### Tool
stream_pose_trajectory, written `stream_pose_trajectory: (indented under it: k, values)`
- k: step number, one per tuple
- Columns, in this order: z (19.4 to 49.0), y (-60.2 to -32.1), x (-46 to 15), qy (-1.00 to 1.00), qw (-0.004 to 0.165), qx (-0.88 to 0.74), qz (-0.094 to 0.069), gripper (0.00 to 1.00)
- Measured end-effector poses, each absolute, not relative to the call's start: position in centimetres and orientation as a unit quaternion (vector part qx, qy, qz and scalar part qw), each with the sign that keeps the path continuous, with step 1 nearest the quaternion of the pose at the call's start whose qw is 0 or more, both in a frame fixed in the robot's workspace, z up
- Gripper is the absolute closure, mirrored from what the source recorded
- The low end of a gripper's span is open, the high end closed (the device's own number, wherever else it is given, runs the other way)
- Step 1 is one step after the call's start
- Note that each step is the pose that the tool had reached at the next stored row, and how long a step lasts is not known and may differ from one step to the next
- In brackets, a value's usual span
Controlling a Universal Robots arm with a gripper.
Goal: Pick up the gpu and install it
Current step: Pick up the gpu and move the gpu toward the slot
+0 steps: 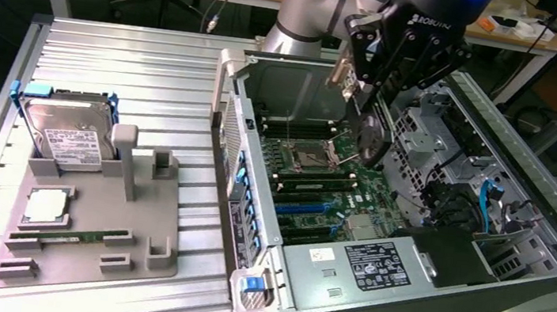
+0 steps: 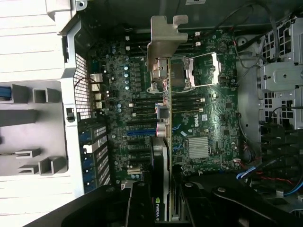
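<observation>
While the gripper [image 1: 373, 96] pinches the gpu [image 1: 371, 139] between its 2 fingers, the card hangs on edge over the motherboard [image 1: 338, 191] inside the open computer case [image 1: 235, 119], toward its far end; whether its lower edge touches the board I cannot tell. From the wrist view, the gpu's silver bracket [image 2: 165, 42] points away from the gripper [image 2: 163, 191]. On the exterior view's left, a grey tray [image 1: 85, 260] holds a hard drive [image 1: 66, 138] upright at its far end.

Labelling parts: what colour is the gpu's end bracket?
Silver-grey; the bracket of the gpu shows best in the wrist view.
</observation>
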State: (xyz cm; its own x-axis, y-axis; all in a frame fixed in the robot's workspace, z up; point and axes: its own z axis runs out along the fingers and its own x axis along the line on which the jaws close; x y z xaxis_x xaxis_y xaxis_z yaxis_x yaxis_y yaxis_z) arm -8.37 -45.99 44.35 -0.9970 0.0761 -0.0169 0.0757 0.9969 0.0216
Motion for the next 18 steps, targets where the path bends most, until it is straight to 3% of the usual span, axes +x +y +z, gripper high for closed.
stream_pose_trajectory:
  k: [18]
  values:
    - [44.35, -45.99, -7.65, 0.999, 0.009, 0.038, 0.01, 0.73]
